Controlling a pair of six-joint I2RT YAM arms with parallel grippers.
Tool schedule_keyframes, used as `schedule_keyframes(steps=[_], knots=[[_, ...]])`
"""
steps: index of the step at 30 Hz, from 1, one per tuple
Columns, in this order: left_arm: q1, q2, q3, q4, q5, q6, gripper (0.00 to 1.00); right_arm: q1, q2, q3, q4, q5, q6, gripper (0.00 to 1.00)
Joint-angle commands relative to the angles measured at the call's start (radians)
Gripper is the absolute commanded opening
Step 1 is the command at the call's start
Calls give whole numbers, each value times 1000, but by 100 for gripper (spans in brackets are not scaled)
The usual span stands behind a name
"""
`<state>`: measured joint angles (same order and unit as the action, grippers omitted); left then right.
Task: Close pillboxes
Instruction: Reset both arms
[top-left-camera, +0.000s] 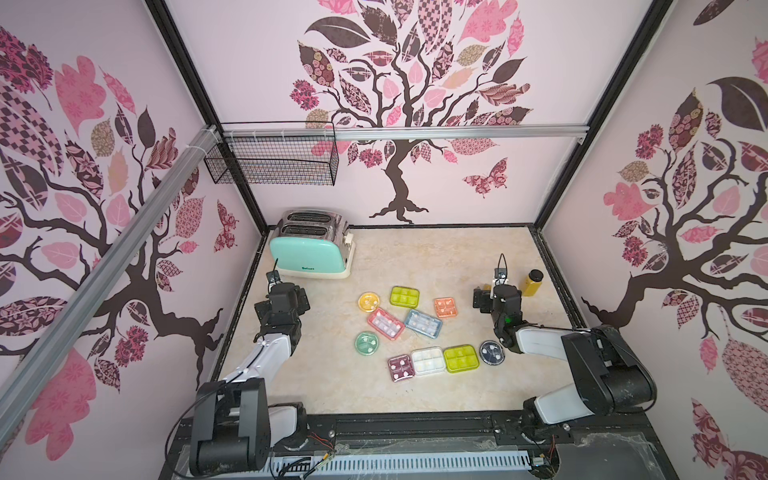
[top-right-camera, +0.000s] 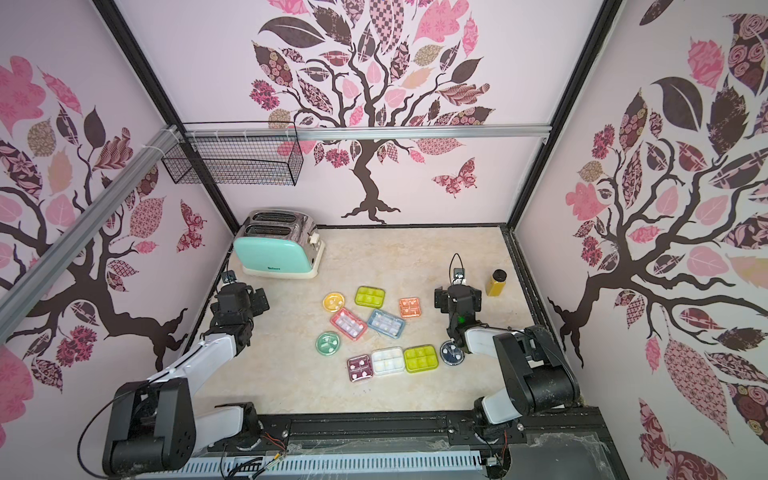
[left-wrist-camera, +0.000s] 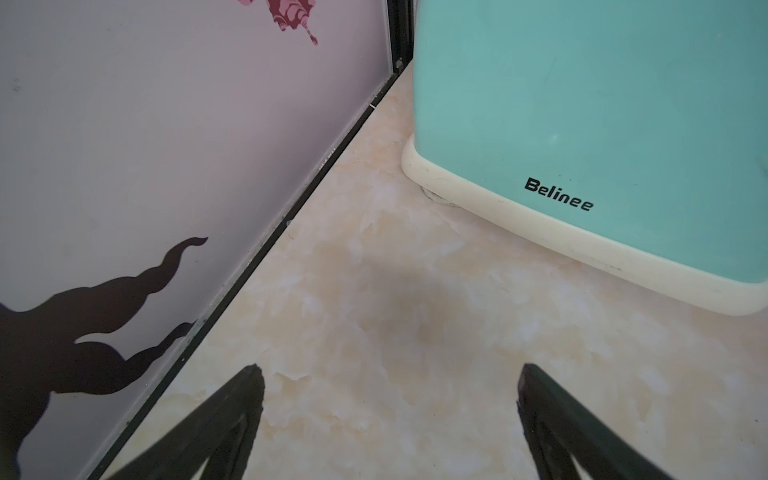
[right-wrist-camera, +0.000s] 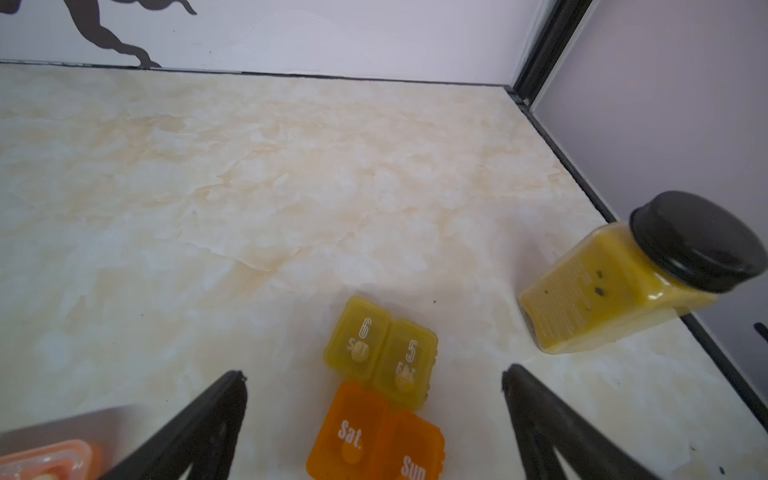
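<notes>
left gripper (left-wrist-camera: 388, 374): wide open, empty, over bare tabletop (left-wrist-camera: 374, 270) by the left edge, just short of the mint toaster (left-wrist-camera: 582, 104)
right gripper (right-wrist-camera: 372, 374): spread wide too, gripping nothing, near the right edge
pillboxes (top-left-camera: 404, 296): ten bunched mid-tabletop, lids looking flat
pink pillbox (top-left-camera: 385, 324): just beside the blue pillbox (top-left-camera: 423, 323)
white pillbox (top-left-camera: 428, 361): in a row between the maroon pillbox (top-left-camera: 401, 368) and a yellow-green pillbox (top-left-camera: 461, 358)
yellow pillbox (right-wrist-camera: 380, 357): marked 6 and 5, below the right gripper, butted against an orange block (right-wrist-camera: 374, 440) reading Sat. and Sun
amber bottle (top-left-camera: 531, 286): black cap, upright by the right edge
</notes>
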<state>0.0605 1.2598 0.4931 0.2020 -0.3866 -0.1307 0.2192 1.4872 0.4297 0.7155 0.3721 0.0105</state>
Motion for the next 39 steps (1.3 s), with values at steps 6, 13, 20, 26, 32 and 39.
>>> schedule_keyframes(steps=[6, 13, 20, 26, 32, 39], knots=[[4, 103, -36, 322, 130, -13, 98, -23, -12, -36, 164, -24, -46, 99], [3, 236, -4, 429, 193, 9, 98, -121, 25, -109, 335, -111, 20, 99], [-76, 267, -22, 490, 147, 85, 98, -135, 60, -148, 424, -145, 25, 99], [-62, 334, -114, 747, 198, 94, 98, -136, 71, -143, 436, -144, 26, 99], [-65, 304, -108, 676, 193, 89, 98, -138, 67, -146, 436, -144, 26, 99], [-62, 303, -106, 674, 199, 88, 98, -138, 65, -146, 435, -140, 26, 99]])
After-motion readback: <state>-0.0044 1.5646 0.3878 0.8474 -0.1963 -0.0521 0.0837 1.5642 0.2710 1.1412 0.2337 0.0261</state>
